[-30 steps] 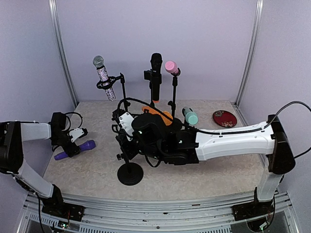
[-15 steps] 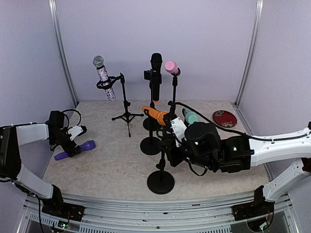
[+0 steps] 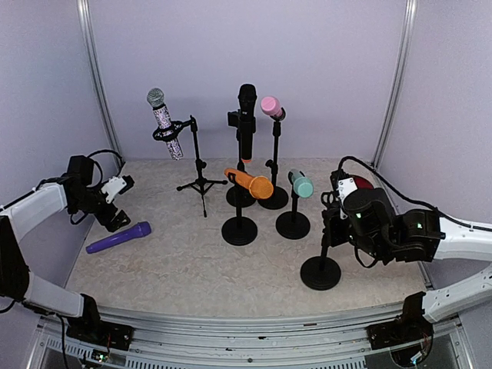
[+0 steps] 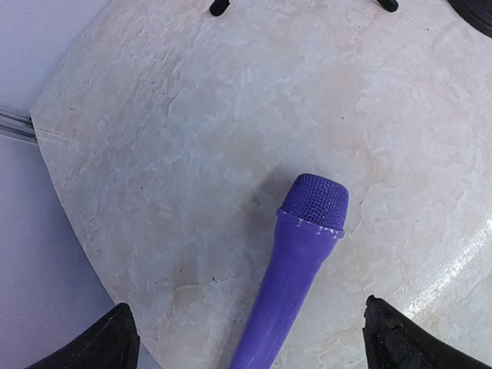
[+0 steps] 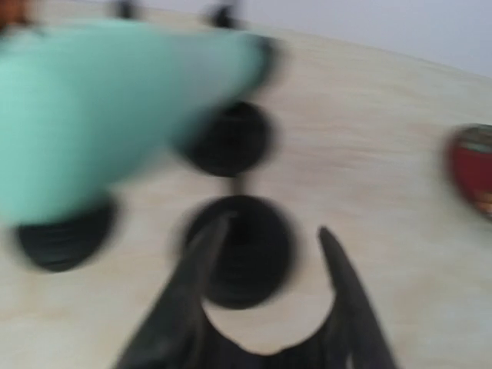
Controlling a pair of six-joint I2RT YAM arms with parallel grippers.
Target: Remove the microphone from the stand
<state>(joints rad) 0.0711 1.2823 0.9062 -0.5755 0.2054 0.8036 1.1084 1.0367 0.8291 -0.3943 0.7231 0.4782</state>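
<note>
We see the left end effector, spread wide, lifted off the purple microphone beneath it; the right end effector, apparently pinching the stand, carried it rightward.

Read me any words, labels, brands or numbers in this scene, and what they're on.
None readable. The purple microphone is plain; the glittery microphone shows only a speckled pattern; the red dish is too blurred to tell.
</note>
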